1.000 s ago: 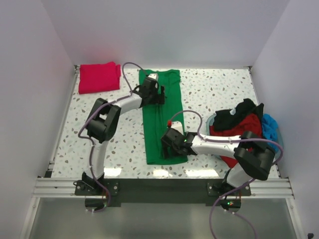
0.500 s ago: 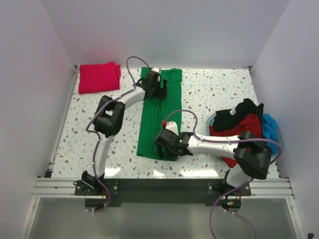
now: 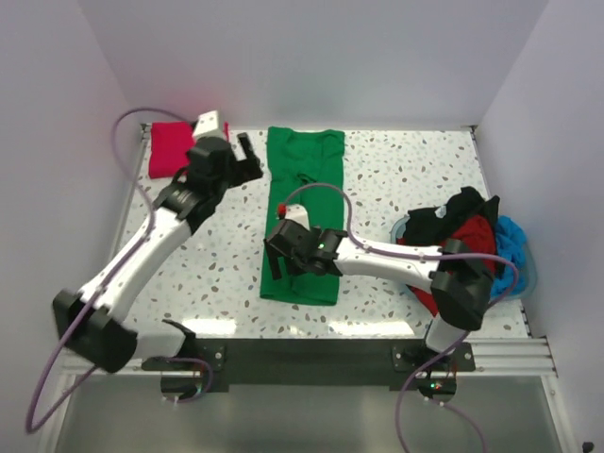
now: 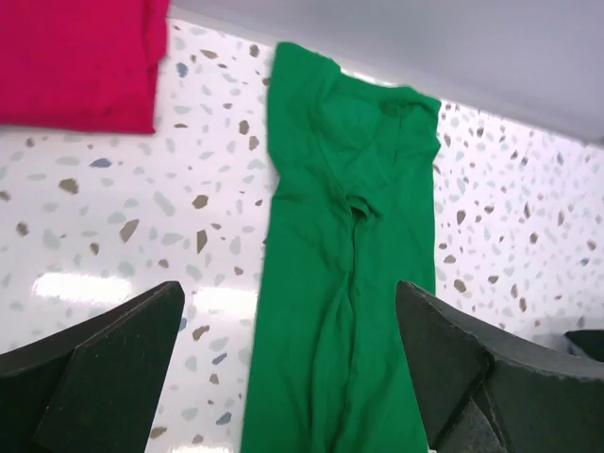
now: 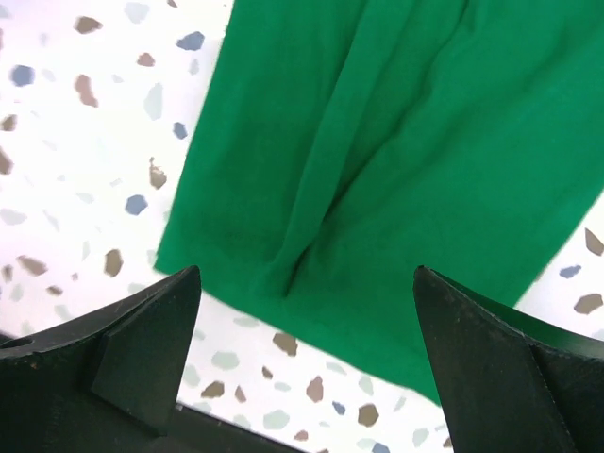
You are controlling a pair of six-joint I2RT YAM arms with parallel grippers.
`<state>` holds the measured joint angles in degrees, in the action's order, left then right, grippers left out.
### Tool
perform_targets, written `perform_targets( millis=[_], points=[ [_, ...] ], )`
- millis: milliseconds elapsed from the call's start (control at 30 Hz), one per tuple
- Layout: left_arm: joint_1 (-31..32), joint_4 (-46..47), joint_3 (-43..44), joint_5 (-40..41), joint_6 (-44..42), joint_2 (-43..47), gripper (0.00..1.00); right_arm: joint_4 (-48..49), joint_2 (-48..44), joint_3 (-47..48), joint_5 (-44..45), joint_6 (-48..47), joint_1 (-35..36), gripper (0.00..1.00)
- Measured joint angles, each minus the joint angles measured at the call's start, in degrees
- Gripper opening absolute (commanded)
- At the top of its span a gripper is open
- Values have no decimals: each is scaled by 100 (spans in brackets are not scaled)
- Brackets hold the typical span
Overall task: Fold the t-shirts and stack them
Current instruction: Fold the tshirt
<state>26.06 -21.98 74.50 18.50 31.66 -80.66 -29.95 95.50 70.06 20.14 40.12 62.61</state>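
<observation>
On the speckled table (image 3: 406, 179), the right gripper (image 3: 283, 253) hovers wide open and empty over the near hem of the green t-shirt (image 3: 307, 189). This long strip looks soft and limp, probably best pinched at the hem corners. Farther off, the left gripper (image 3: 247, 156) gapes empty beside the collar.

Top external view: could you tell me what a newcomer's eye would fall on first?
The bright green t-shirt, folded into a long strip in the centre, with the open right gripper over its near end. Then the crimson shirt folded at the far-left corner and the heap of shirts at the right.
</observation>
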Motion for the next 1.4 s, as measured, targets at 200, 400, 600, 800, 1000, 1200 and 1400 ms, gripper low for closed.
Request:
perform_targets(
  millis=[200,400,600,800,1000,1200,1400],
  points=[
    [-70,-422,-1519,297,564,1757,100,-232,1016,468,223,-61,-7,99],
    [-68,-1121,-2706,162,872,1759,100,-472,1027,280,457,151,-83,99],
    [-66,-1198,-3200,-214,988,1950,100,-533,313,-562,455,431,-122,99],
    [-50,-1069,-3644,-734,999,1963,100,-455,-170,-1062,343,601,-122,99],
    [249,-409,-4380,-1707,1128,1880,98,-284,-1690,-1714,181,802,-122,99],
    [756,31,-4540,-2017,1353,1506,83,48,-2107,-2234,-138,1158,-155,96],
    [1054,490,-4533,-2035,1532,1156,56,376,-1515,-2621,-450,1449,-267,90]
  ],
)
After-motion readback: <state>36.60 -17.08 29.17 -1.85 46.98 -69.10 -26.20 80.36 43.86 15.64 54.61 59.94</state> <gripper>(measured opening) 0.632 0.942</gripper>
